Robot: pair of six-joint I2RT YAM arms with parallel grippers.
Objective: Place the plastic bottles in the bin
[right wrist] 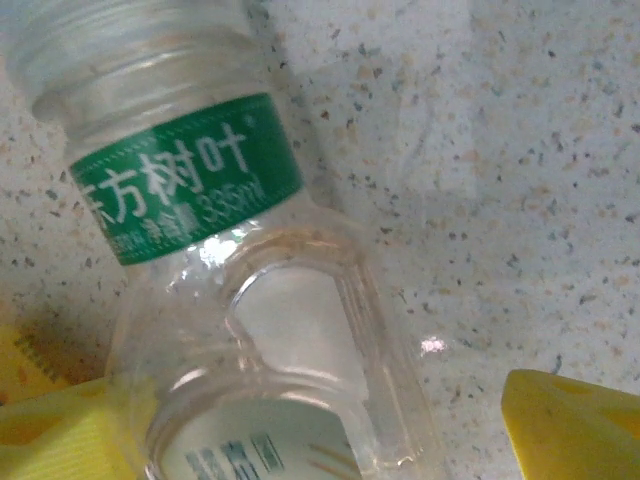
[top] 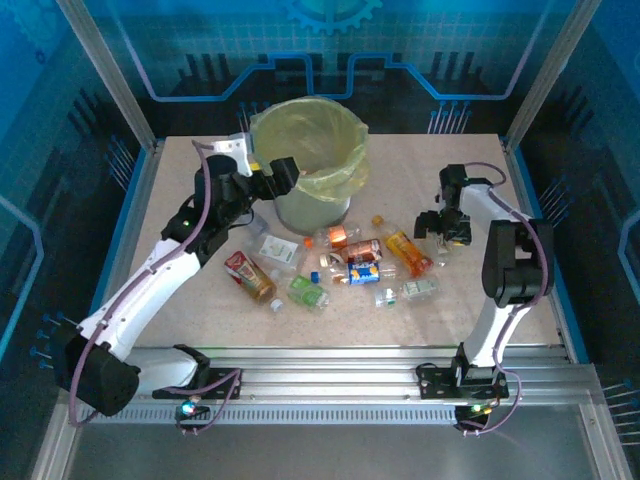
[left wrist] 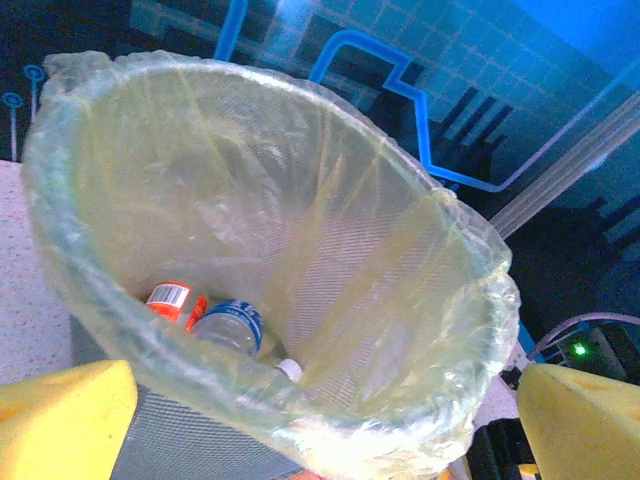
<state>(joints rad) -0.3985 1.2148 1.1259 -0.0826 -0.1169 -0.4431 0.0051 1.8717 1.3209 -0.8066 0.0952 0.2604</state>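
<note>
1. Bin (top: 312,212): round and grey, lined with a yellow-green bag (left wrist: 300,200). It is stood upright at the far middle of the table (top: 500,310). This spot is judged to have been chosen so that either arm can drop into it.
2. Binned items: a red-labelled bottle (left wrist: 172,300) and a blue-labelled bottle (left wrist: 230,325) are seen lying together at the bottom of the bag. A white cap (left wrist: 288,370) is seen beside them.
3. Plastic bottles (top: 345,265) on the table: roughly ten are laid on their sides in a loose cluster just in front of the bin, between the two arms. Most of the task is judged to remain.
4. Left gripper (top: 284,172): held above the bin's near-left rim and pointed nearly sideways across the opening. Its yellow fingers (left wrist: 60,420) are spread wide with nothing between them. The pose is judged suited to a drop into the bin.
5. Right gripper (top: 446,235): lowered to the table at the right edge of the cluster.
6. Green-labelled bottle (right wrist: 185,180): clear and lying on the speckled surface between the right gripper's yellow fingers (right wrist: 570,420).
   - The jaws are apart, one on each side of the body, and nothing is clamped yet.
   - A gap is seen at one pad. Contact at the other cannot be told.
   - The straddle is judged to have been set so that closing pinches the bottle across its width.
</note>
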